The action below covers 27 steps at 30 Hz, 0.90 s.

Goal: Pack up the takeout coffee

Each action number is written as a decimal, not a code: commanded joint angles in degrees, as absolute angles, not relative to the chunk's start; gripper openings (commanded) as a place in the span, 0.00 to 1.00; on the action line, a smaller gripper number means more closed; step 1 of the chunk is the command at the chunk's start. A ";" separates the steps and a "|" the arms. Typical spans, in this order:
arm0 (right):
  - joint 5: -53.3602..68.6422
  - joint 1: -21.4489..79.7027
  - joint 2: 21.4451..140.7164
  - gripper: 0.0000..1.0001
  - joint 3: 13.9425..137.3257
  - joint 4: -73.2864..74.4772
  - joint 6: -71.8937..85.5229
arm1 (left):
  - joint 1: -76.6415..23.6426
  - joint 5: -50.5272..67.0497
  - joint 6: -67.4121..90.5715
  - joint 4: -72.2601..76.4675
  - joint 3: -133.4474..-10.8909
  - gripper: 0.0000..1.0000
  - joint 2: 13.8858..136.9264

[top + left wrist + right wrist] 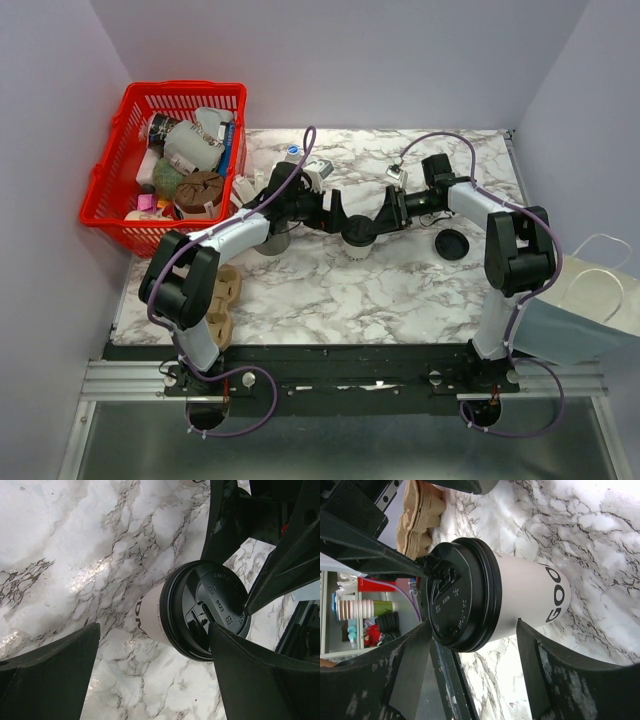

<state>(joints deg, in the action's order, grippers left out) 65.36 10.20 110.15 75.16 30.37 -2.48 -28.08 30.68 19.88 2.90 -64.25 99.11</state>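
One takeout coffee cup (358,243), cream-white with a black lid, stands upright mid-table. Both grippers reach it from opposite sides at lid height. My left gripper (338,216) is open; in the left wrist view (152,630) the cup (155,615) and its lid (210,611) sit just past the fingertips, one finger (260,680) at the lid's rim. My right gripper (384,214) is open too; in the right wrist view (474,626) the cup (530,595) with its lid (455,597) stands between and just beyond the spread fingers (550,680).
A loose black lid (452,244) lies right of the cup. A red basket (130,215) of mixed items is at the far left. Brown cardboard cup carriers (224,298) lie at the near left. A white paper bag (590,300) stands off the right edge. A grey cup (272,243) stands under the left arm.
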 commanded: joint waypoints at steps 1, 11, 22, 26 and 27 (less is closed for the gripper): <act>64.07 10.63 111.53 0.75 75.06 31.64 -4.57 | -27.86 32.08 20.65 4.57 -63.28 0.97 100.02; 63.90 10.63 112.06 0.64 74.88 31.73 -4.92 | -27.69 33.05 21.53 5.27 -63.63 0.96 100.55; 65.83 10.63 113.38 0.59 72.78 28.48 -1.85 | -27.25 32.43 24.52 7.03 -62.76 0.96 102.30; 66.27 10.63 113.12 0.57 71.98 28.04 -2.63 | -26.81 35.41 26.01 10.28 -60.21 0.95 102.48; 66.36 10.63 113.03 0.56 71.72 27.69 -2.90 | -26.63 35.59 26.10 11.07 -59.94 0.95 102.74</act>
<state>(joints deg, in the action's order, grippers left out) 67.20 10.17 111.07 74.00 29.17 -1.06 -27.49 32.64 24.67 7.22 -62.70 101.36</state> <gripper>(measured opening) 0.575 0.957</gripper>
